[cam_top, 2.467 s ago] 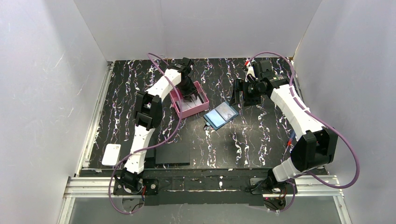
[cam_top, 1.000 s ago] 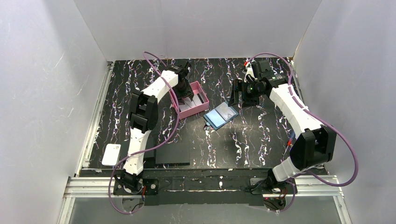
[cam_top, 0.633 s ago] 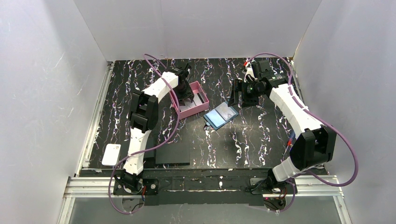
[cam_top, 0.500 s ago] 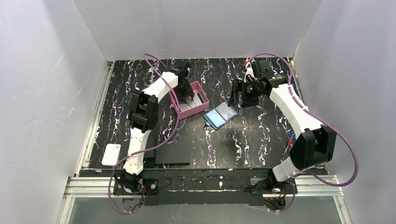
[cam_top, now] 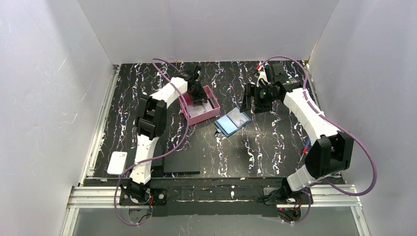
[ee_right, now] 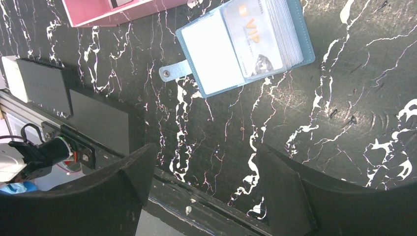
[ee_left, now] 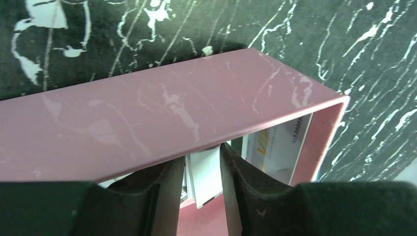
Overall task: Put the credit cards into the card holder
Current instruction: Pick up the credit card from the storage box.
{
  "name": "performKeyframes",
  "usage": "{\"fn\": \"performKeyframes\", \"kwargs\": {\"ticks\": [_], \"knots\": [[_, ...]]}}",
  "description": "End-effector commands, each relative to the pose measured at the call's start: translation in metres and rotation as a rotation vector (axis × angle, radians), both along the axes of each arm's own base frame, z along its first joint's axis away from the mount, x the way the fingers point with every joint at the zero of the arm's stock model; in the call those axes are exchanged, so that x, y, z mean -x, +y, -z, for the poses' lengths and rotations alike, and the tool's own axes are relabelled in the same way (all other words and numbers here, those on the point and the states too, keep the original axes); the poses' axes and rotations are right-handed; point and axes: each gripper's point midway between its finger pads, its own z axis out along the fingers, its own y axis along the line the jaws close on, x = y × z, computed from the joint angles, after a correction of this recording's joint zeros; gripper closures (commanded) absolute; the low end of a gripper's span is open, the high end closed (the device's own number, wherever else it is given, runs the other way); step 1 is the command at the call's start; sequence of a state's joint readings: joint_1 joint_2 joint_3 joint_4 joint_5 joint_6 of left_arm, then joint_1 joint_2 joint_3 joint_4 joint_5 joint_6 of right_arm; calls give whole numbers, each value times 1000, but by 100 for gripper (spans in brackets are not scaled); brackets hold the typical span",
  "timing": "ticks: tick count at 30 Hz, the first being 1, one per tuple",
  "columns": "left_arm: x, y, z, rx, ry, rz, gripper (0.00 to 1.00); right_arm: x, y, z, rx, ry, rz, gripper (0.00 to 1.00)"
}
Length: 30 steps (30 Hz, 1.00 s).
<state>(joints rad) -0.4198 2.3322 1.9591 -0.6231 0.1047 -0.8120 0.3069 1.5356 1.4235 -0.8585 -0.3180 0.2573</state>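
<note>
White walls (cam_top: pixel 221 29) three sides; black white-veined tabletop (cam_top: pixel 236 152); metal rail (cam_top: pixel 93 196) near edge; grey surface (cam_top: pixel 221 223) below, perhaps floor.

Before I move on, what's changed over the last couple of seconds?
The left end effector shifted from the middle of the pink box toward its far wall; a white credit card sits between its fingers. The right end effector, blue card case and near-left white card stayed put.
</note>
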Motion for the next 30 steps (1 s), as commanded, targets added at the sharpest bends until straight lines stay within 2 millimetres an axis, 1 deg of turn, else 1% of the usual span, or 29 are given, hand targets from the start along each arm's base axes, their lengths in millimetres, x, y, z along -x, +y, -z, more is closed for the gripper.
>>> {"fn": "performKeyframes", "kwargs": {"ticks": [1,6,14,16,18,20,22,24,26,30], "knots": [[-5,-11,-28,90,-47,-2,70,-6,3,-7,-23,-22,-5,18],[-6,-14,-43,116,-83,-5,71,-7,4,-7,-26,-21,-7,18],[-8,-26,-63,182,-114,-16,71,-7,3,-6,-26,-20,-4,18],[-8,-27,-65,183,-113,-16,72,-6,4,-6,-28,-20,-4,18],[-9,-27,-66,177,-104,-19,76,-6,4,-7,-30,-20,-6,18],[-6,-26,-62,154,-84,-17,85,-6,4,-6,-31,-18,-5,18],[-3,-23,-60,129,-70,-15,90,-6,4,-7,-29,-21,-4,18],[-1,-20,-60,100,-72,-10,100,-5,3,-7,-26,-23,-3,18],[0,-17,-63,80,-82,1,100,-5,3,-7,-26,-23,-3,18],[2,-13,-79,60,-96,26,100,-7,4,-8,-31,-26,-3,18]]}}
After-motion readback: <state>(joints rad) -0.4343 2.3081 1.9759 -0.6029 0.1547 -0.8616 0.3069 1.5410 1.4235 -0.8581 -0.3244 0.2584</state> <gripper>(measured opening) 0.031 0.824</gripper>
